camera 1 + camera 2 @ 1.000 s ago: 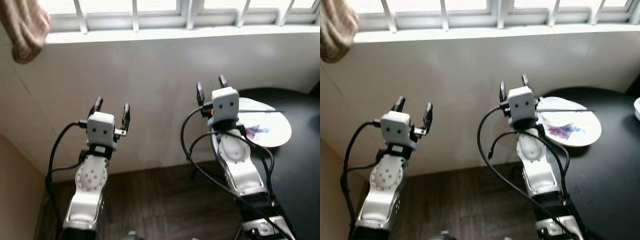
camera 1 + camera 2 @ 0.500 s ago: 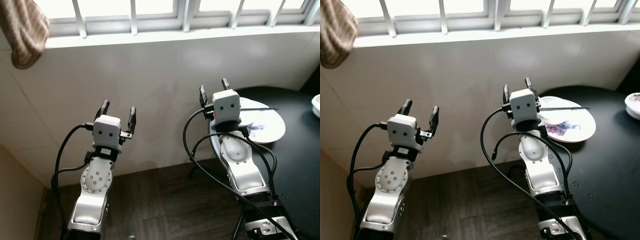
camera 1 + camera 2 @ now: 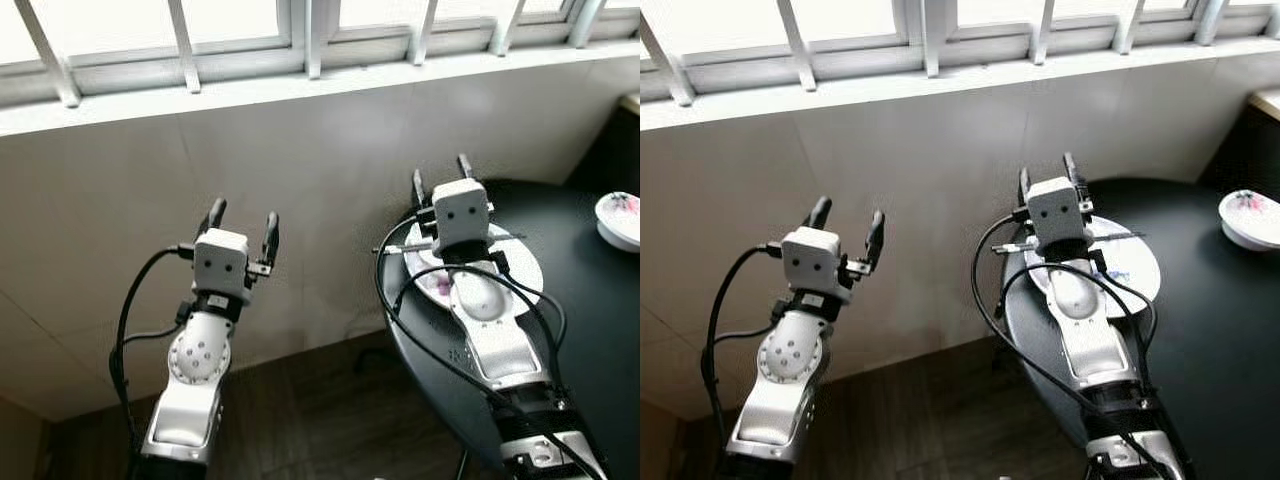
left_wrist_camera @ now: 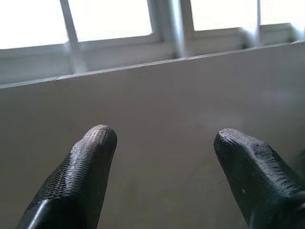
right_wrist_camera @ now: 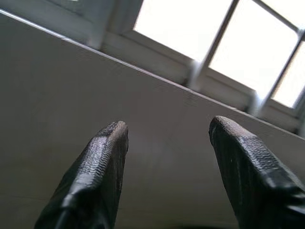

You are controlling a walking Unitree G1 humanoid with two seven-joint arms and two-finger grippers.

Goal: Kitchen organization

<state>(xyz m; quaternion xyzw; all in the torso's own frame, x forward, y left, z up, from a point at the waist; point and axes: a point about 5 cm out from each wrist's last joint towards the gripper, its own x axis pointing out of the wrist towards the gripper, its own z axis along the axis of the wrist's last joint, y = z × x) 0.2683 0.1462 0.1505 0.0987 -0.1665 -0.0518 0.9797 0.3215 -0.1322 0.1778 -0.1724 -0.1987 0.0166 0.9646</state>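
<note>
A white plate [image 3: 520, 268] with purple smears lies on the far left part of a round black table [image 3: 590, 330], with a thin stick across it. My right gripper [image 3: 440, 178] hovers open above the plate's left edge, holding nothing. Out to the left, my left gripper [image 3: 242, 218] is raised open and empty in front of the white wall [image 3: 300, 160], away from the table. A white bowl [image 3: 620, 218] with a pink pattern sits at the table's far right. Both wrist views look past black fingers [image 4: 86, 167] [image 5: 102, 167] toward the wall and window.
A barred window [image 3: 300, 40] with a sill runs along the top of the wall. Dark wood floor [image 3: 320, 420] lies below between the arms. Black cables loop around both arms.
The view has swung to the right: the hanging cloth at top left has left the picture, the table and plate sit more to the left and the bowl has come in. Both grippers stay open.
</note>
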